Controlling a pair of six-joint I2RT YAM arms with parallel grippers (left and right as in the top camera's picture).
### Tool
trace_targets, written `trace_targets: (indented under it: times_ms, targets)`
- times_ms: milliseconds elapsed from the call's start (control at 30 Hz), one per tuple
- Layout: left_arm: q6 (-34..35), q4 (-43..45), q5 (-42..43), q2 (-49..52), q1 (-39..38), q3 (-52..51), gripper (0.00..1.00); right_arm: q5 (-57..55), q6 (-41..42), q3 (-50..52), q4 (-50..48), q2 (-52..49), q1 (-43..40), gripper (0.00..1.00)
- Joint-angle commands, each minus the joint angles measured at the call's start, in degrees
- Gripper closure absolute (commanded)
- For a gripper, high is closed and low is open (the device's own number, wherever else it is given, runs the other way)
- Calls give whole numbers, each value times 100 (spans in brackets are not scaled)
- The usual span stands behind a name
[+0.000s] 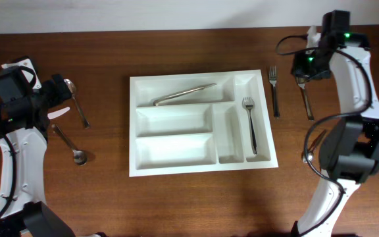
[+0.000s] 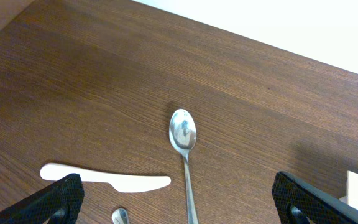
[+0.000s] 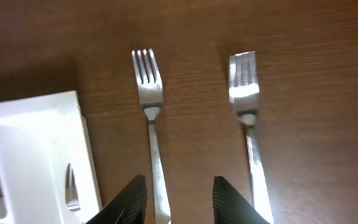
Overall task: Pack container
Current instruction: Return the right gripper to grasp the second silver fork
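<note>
Left fingers (image 2: 61, 196) spread fully wide, released, holding nothing and touching nothing, hanging above the left side of the brown wooden bench (image 1: 196, 204). Between them, in the left wrist view: a metal spoon (image 2: 184, 146) with the bowl pointing away, and a white plastic knife (image 2: 104, 180) lying crosswise, its tip just beside the spoon's handle. A second spoon (image 1: 70, 145) on the bench a little nearer to the left arm's base. Right fingers (image 3: 126, 199) only partly apart, not clenched, hanging well above the bench, with the handle of a metal fork (image 3: 149, 106) showing between them in the right wrist view; no contact, so no grasp. A second fork (image 3: 246, 106) just beside the first, parallel to it, outside the fingers, slightly blurred. White plastic cutlery tray (image 1: 137, 168) flat in the middle of the bench, between the two arms, with three wide compartments in its left part and two narrow ones in its right part. In the far wide compartment, a long metal utensil (image 1: 184, 94) lying slanted, its kind not clear from above. In the outermost narrow compartment, nearest to the right arm, a third fork (image 1: 250, 125) with tines toward the far edge. Close to the right arm, one more slim utensil (image 1: 314, 141), mostly hidden.
</note>
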State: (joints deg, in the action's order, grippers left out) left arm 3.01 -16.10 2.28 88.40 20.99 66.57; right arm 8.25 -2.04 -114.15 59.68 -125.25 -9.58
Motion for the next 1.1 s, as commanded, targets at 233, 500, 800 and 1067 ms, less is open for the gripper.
trace_targets:
  times_ms: [233,500,800,1067]
  targets:
    - [-4,13,-39,31,33,109,1,160,-264,-50,-63,-922,208,64]
    - [-7,13,-39,31,33,109,1,160,-269,-50,-125,-1303,216,65]
    - [-4,13,-39,31,33,109,1,142,-267,-50,-170,-1340,247,62]
    - [-4,13,-39,31,33,109,1,-380,-264,-50,-254,-1572,468,62]
